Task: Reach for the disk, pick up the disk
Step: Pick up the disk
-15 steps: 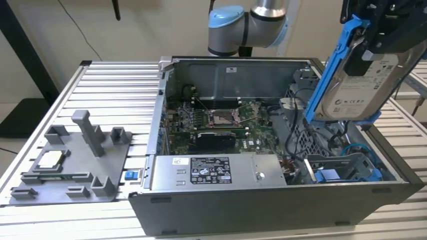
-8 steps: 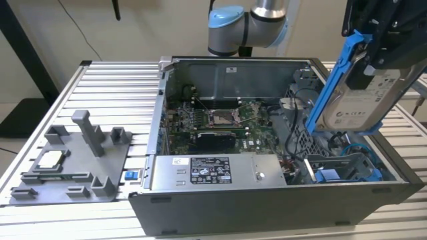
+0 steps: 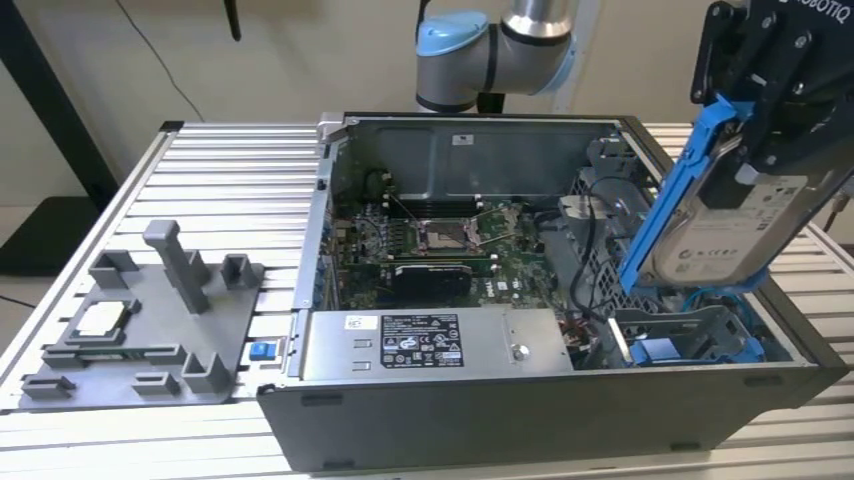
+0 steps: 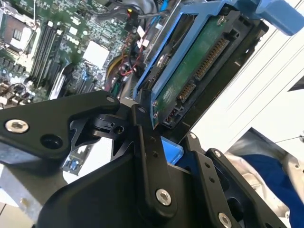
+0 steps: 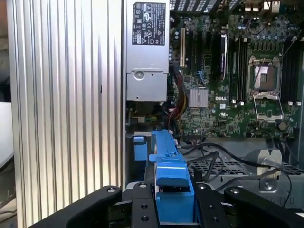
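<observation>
The desk [image 3: 200, 160] is a big ribbed metal top. On it sits an open computer case [image 3: 534, 420], with its green board [image 3: 441, 235] showing inside. At about nine o'clock from the case in the exterior view lies a grey fixture plate [image 3: 134, 340] with posts.

The robot arm [image 3: 501, 45] reaches over the case from behind. Its black hand [image 3: 767, 110] is at about two o'clock from the case in the exterior view. The hand is closed tight on the disk [image 3: 727, 225], pinching its blue frame [image 3: 667, 200].

The disk is up in the air, tilted, and its low end hangs just above the blue bay [image 3: 694, 335] in the case corner. So the reaching looks done, and the picking up seems to be well under way.

A further lift would call for going straight up and slowly, so the disk does not swing. The case wall and some dark cables [image 3: 587, 250] are close to the low end and could catch it. Above the case there is lots of open room.
</observation>
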Controlling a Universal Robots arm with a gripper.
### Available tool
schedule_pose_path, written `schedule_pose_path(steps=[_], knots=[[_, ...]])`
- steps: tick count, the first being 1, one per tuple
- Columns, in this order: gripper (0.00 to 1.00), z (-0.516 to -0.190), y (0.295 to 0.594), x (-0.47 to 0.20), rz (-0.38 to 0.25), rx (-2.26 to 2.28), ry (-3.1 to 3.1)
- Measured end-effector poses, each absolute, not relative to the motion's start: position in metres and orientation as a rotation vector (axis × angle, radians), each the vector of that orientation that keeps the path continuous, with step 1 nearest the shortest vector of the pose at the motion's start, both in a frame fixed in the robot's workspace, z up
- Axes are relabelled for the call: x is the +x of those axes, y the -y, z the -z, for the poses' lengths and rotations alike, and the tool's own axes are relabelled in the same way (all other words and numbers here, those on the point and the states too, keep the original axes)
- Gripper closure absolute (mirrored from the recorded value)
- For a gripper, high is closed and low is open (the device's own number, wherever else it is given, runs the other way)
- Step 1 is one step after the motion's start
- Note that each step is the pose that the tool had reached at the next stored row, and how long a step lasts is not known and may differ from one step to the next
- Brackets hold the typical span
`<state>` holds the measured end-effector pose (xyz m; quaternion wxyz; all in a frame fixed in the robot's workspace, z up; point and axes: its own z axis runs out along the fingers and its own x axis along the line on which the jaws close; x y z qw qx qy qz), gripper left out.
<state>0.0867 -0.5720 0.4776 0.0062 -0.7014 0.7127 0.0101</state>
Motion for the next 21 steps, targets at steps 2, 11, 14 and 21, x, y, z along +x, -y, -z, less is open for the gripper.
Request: schedule_pose_path(steps=[2, 11, 14, 21], knots=[[1.00, -0.474, 0.576, 0.088, -0.031, -2.195, -2.230], [1.00, -0.463, 0.589, 0.091, -0.031, -2.195, -2.230], [1.00, -0.463, 0.589, 0.091, -0.031, -2.195, -2.230], [1.00, -0.459, 0.590, 0.092, -0.032, -2.195, -2.230]])
